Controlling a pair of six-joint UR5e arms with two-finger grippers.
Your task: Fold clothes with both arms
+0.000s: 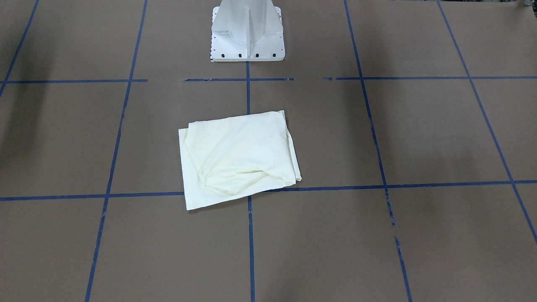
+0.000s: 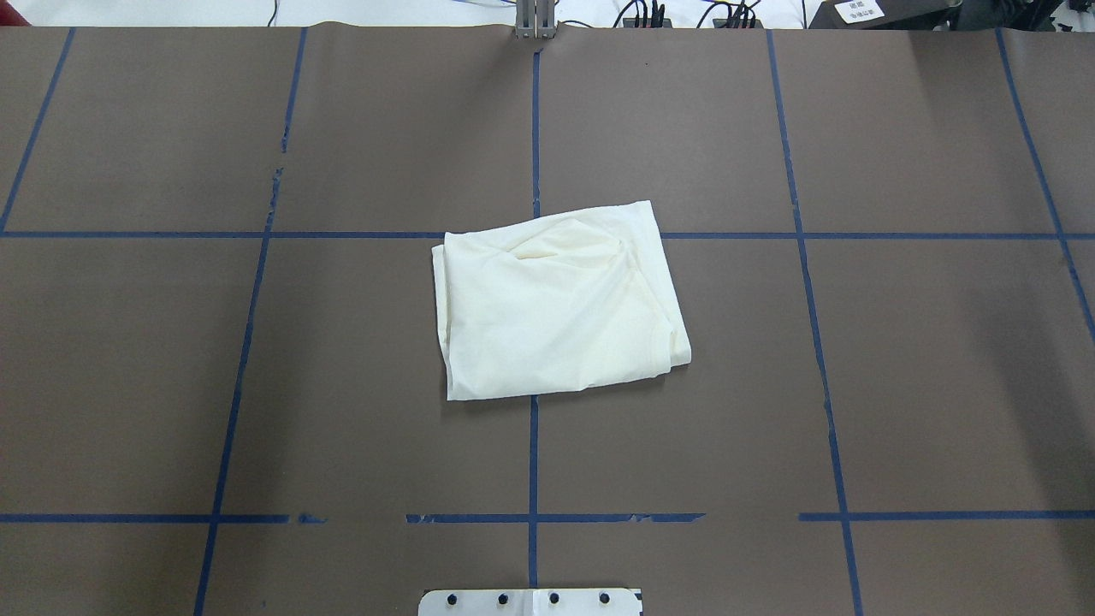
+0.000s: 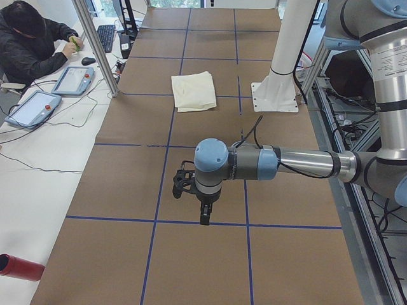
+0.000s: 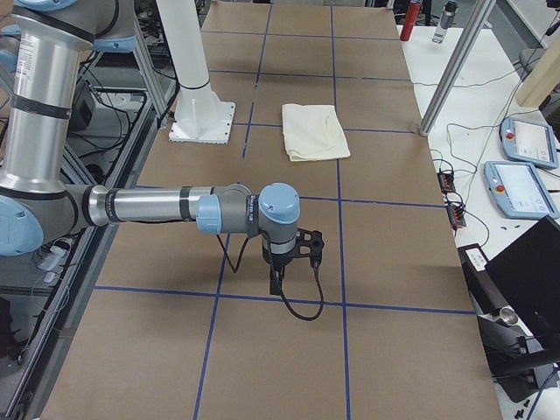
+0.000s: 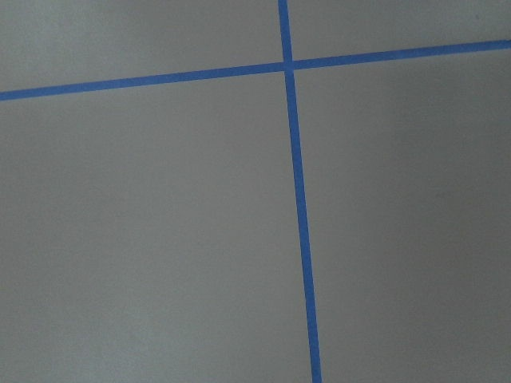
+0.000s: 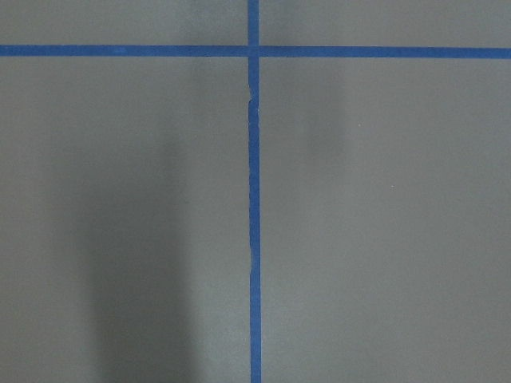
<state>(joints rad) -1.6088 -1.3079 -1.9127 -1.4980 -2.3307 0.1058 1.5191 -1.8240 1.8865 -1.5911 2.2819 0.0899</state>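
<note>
Shirt: I see the cream shirt point(image 2: 556, 304) folded into a rough rectangle with a plain cream face up. A few soft creases run along its far edge in the overhead view.
Shirt position: it lies flat at the middle of the table point(image 2: 898, 385), covering a crossing of the blue tape lines point(image 2: 248, 342). It is in front of the white base mount point(image 1: 247, 31) and clear of it.
Left arm: from the left-end camera, my left arm point(image 3: 299, 164) reaches out level over the near end of the table. It is well apart from the shirt.
Left gripper: the left gripper point(image 3: 204, 219) points down at the brown surface. From this view I cannot tell whether its fingers are spread or pressed together.
Right arm: from the right-end camera, the right arm point(image 4: 149, 207) stretches level over the opposite end of the table, also far from the shirt.
Right gripper: the right gripper point(image 4: 274, 284) hangs pointing down above the surface. I cannot tell how its fingers are set.
Wrist cameras: both show only brown table cover and a crossing of blue tape.
Surroundings: a person point(image 3: 32, 44) sits at the side desk by two handheld control tablets point(image 3: 73, 81).
</note>
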